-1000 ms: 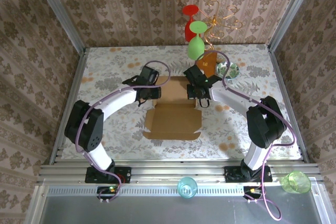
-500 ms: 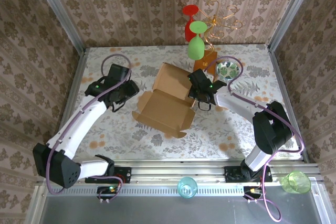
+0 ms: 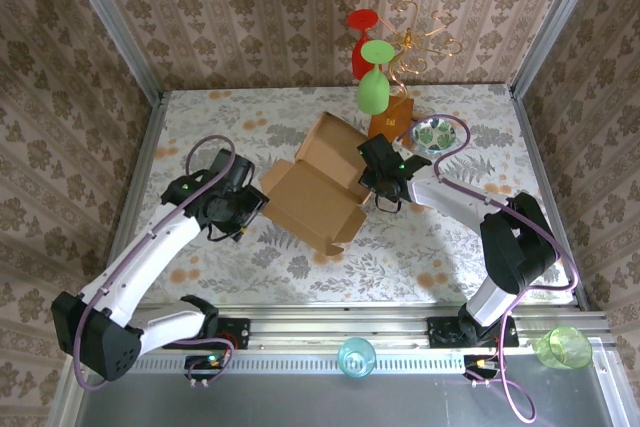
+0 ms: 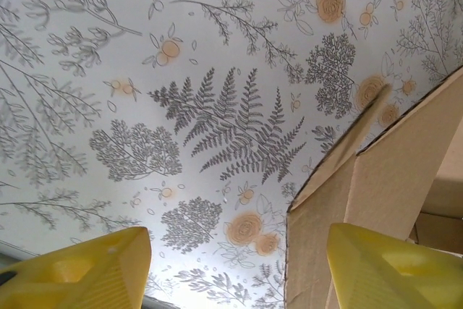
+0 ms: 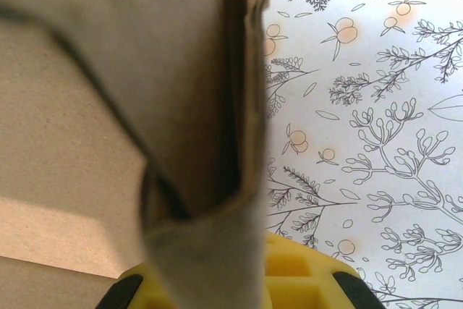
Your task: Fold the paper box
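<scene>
Mid-fold, the right gripper (image 3: 384,190) pinches a flap of the paper box (image 3: 312,199); the left gripper (image 3: 244,211), jaws wide, should next grasp the wall by its right finger

Overhead camera, close wrist cameras share paper box (image 3: 305,197).

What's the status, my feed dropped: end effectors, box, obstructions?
Left end effector open at paper box edge. Right end effector shut on its flap. Wooden stand base near far side.
</scene>
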### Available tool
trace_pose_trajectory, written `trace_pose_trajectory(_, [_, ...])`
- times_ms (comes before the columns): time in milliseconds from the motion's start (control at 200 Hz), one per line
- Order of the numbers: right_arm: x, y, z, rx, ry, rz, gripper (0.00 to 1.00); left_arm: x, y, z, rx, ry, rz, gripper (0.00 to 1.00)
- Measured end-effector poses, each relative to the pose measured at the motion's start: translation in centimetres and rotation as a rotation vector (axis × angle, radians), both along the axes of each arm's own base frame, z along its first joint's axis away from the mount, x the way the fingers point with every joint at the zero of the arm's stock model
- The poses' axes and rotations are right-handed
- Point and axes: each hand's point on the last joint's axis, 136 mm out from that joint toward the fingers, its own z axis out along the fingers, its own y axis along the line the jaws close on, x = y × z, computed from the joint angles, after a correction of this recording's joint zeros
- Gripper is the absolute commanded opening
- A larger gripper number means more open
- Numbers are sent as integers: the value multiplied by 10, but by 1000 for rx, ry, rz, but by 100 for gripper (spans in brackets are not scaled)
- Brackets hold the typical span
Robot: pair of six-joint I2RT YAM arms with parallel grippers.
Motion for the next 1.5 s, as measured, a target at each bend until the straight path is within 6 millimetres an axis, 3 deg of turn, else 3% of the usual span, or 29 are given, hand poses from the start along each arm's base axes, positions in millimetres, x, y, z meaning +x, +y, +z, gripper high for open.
trace_pose_trajectory(420, [1, 1, 0, 27, 1, -29, 0, 9, -32, -14, -55, 9, 13, 46])
trace_pose_trajectory(610, [-1, 3, -4, 46, 8, -42, 0, 17, -35, -22, -22, 19, 23, 30])
trace_pose_trajectory(1000, [-8, 6, -12, 77, 38, -66, 0, 32, -34, -9, 31, -36, 13, 0])
trace_pose_trajectory(1250, [-13, 15, -17, 112, 63, -87, 0, 39, -27, -4, 145, -14, -37, 0])
trace_pose_trajectory(1390, [-19, 23, -22, 135, 121, -105, 34, 50, -22, 7, 257, -25, -128, 0])
trace_pose_trajectory(1500, [-27, 28, -20, 153, 160, -101, 51, 66, -12, 16, 370, -43, -230, 0])
